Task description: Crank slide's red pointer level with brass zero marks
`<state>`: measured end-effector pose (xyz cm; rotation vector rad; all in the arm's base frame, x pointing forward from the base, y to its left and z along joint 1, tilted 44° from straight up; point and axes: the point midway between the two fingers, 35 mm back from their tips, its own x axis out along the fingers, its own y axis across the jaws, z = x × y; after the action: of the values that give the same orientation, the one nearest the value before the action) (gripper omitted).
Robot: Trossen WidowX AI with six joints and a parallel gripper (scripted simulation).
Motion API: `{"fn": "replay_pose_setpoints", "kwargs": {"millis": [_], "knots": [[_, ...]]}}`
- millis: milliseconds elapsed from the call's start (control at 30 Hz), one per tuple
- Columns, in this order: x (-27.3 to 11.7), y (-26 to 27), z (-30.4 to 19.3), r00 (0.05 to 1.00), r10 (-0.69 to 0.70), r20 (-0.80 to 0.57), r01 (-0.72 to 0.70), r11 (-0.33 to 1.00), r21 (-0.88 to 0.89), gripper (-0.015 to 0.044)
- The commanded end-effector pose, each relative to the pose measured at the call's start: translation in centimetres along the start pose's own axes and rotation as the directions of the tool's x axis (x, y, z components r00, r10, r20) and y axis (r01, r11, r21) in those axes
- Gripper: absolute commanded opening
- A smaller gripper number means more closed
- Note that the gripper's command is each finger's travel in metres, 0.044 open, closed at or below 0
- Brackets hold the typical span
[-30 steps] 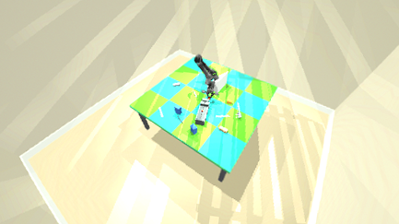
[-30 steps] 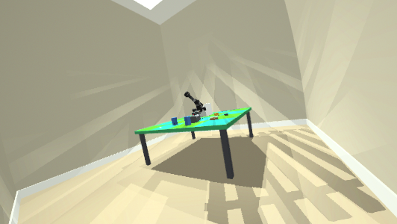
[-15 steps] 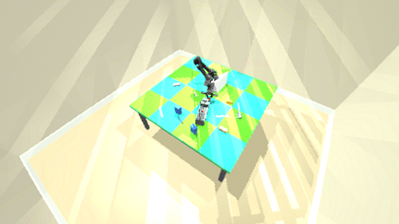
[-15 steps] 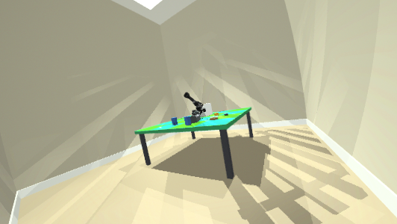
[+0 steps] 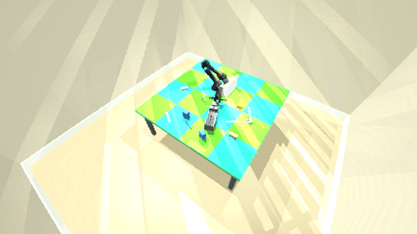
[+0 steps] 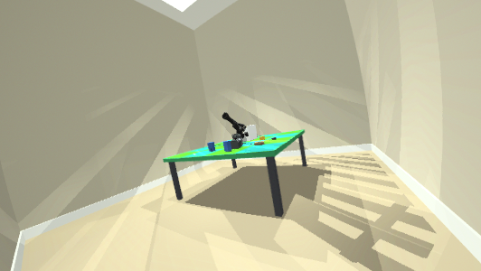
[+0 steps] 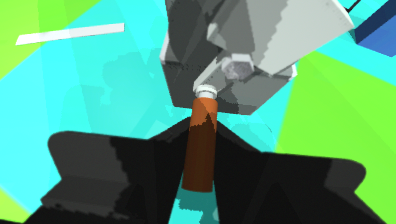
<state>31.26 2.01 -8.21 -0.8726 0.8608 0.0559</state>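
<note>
The grey machine [image 5: 211,119] [image 7: 225,92] stands on the checkered table [image 5: 231,159] [image 6: 217,158]. In the wrist view its crank arm and a hexagonal bolt head [image 7: 238,67] show at its near end. The orange-brown crank handle [image 7: 202,145] points down toward the camera, joined to the crank by a pale collar [image 7: 205,92]. My gripper [image 7: 201,123] is shut on the handle, one black finger on each side. A small red spot shows on top of the machine in the top view, too small to read. The slide's pointer and the brass marks are out of the wrist view.
A blue block [image 5: 202,136] [image 6: 227,146] [image 7: 382,30] and another blue object [image 5: 186,115] [image 6: 211,146] stand near the machine. A white strip [image 7: 70,34] lies beside it. A white panel [image 5: 229,86] [image 6: 251,132] stands near the arm. An orange-tan piece [image 5: 232,135] lies on the other side.
</note>
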Motion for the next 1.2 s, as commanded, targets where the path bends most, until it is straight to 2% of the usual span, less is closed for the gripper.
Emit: {"fn": "replay_pose_setpoints", "kwargs": {"millis": [0, 1167], "knots": [[0.3, -0.9, -0.3, 1.000, -0.010, -0.007, 0.010, 1.000, 0.009, 0.0000], [0.2, -2.1, -0.2, 1.000, -0.010, -0.007, 0.010, 1.000, 0.009, 0.0000]]}}
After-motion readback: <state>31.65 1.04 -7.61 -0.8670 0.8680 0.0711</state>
